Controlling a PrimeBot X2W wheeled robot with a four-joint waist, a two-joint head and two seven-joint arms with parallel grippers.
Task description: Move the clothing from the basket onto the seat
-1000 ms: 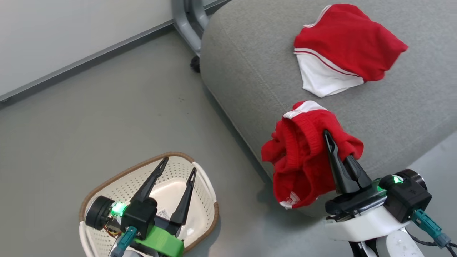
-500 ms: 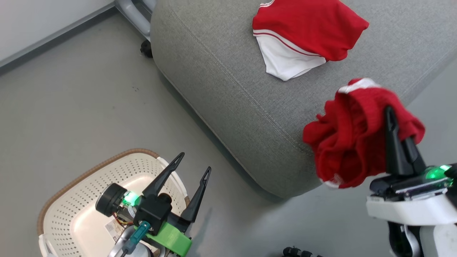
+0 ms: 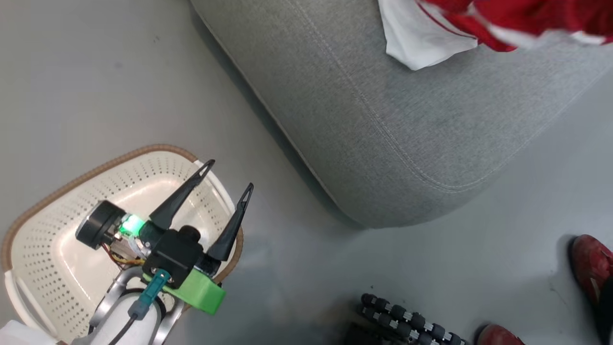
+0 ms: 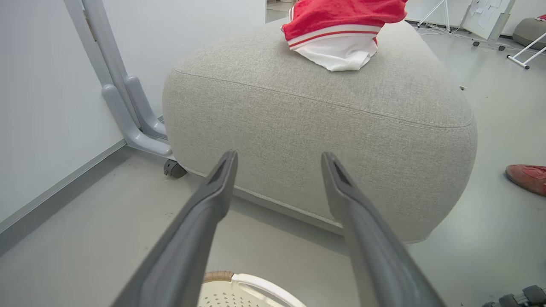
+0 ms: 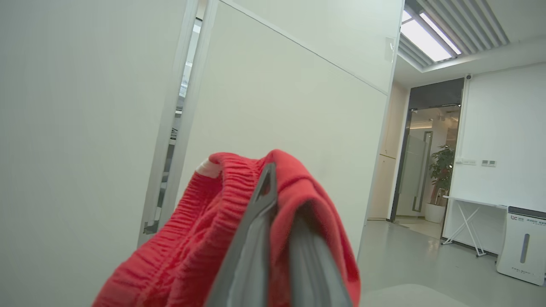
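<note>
The cream basket (image 3: 57, 177) stands on the floor at the lower left, and the part of its floor that shows is bare. My left gripper (image 3: 229, 176) hovers open over its right rim, with nothing between the fingers (image 4: 213, 200). The grey seat (image 3: 383, 120) lies to the right, with a red and white piece of clothing (image 4: 341, 30) on top of it. In the head view that clothing (image 3: 421, 43) reaches the top right edge, where the red cloth is blurred. My right gripper (image 5: 281, 200) is shut on a red ribbed garment (image 5: 192, 247), held up in the air facing a wall.
A person's red shoes (image 3: 591, 273) stand on the floor at the lower right, near the seat's corner. Dark rollers of my base (image 3: 407, 316) show at the bottom. A grey frame leg with a caster (image 4: 128, 106) stands behind the seat, by the wall.
The head camera has swung, shifting the whole picture. My right gripper has carried the red garment up and out of the lower right of the head view. The left gripper stays open over the basket.
</note>
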